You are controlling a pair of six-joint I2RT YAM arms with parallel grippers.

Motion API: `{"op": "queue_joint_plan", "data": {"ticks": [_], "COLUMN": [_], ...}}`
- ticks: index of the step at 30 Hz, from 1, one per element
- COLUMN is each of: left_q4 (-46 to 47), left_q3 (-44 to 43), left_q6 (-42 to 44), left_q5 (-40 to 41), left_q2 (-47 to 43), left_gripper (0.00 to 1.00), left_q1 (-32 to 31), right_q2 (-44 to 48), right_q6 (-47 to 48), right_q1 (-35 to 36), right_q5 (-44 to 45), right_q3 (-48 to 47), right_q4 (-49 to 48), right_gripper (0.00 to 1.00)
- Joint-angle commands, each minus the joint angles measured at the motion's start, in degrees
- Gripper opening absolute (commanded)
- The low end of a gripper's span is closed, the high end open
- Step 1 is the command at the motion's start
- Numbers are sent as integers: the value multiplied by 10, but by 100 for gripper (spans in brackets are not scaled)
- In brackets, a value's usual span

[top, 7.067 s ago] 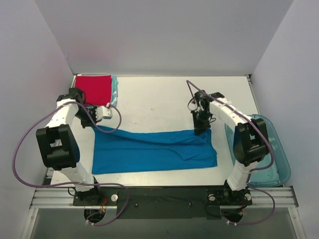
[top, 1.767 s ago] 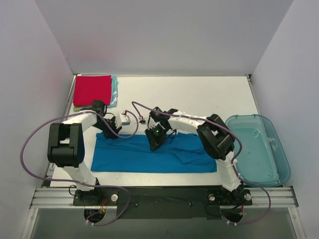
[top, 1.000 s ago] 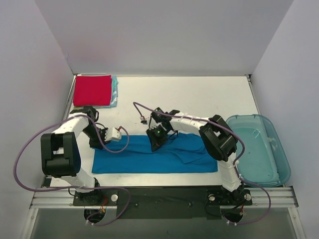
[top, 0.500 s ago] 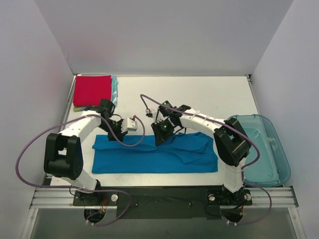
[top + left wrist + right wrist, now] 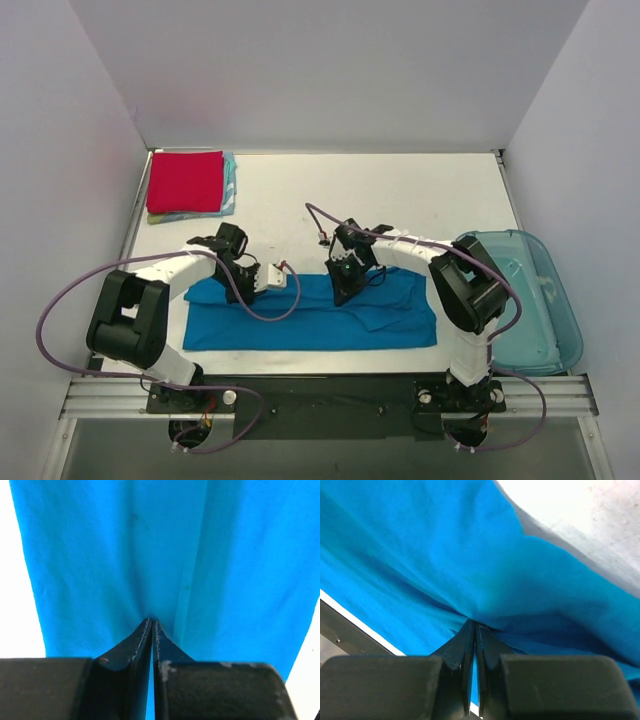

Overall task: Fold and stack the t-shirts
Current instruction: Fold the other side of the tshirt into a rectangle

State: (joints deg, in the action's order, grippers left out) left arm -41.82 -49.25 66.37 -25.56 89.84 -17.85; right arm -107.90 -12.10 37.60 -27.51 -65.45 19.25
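Note:
A bright blue t-shirt (image 5: 310, 320), folded into a long strip, lies across the near half of the white table (image 5: 400, 200). My left gripper (image 5: 245, 288) is down on the strip's far edge, left of the middle. In the left wrist view this left gripper (image 5: 152, 621) is shut, and blue cloth (image 5: 100, 555) puckers at its tips. My right gripper (image 5: 343, 292) pinches the far edge near the middle. The right wrist view shows the right gripper (image 5: 473, 623) shut on a raised fold of blue cloth (image 5: 445, 555). A folded red t-shirt (image 5: 185, 181) tops a stack at the far left.
Light teal cloth (image 5: 231, 186) and a yellowish edge (image 5: 160, 216) show under the red shirt. A translucent blue plastic bin (image 5: 545, 330) stands at the table's right edge. White walls close in the left, back and right sides.
Both grippers have slid toward each other along the blue shirt's far edge, shut on the cloth. The left one came in from the strip's left end.

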Motion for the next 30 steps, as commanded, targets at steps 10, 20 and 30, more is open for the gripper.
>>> {"op": "queue_joint_plan", "data": {"ticks": [10, 20, 30], "left_q4": [-64, 11, 206], "left_q3": [-77, -226, -311], "left_q6": [61, -188, -398], "left_q5": [17, -98, 25], "left_q2": [-13, 10, 163], "left_gripper": [33, 41, 43], "left_q1": [-1, -140, -234], "right_q2": [136, 360, 400], "right_q6": [-60, -210, -198], "right_q1": [-14, -124, -237], "right_q5": [87, 212, 209], "right_q3": [-2, 192, 198], "right_q4": [59, 135, 133], "right_gripper": [10, 39, 33]}}
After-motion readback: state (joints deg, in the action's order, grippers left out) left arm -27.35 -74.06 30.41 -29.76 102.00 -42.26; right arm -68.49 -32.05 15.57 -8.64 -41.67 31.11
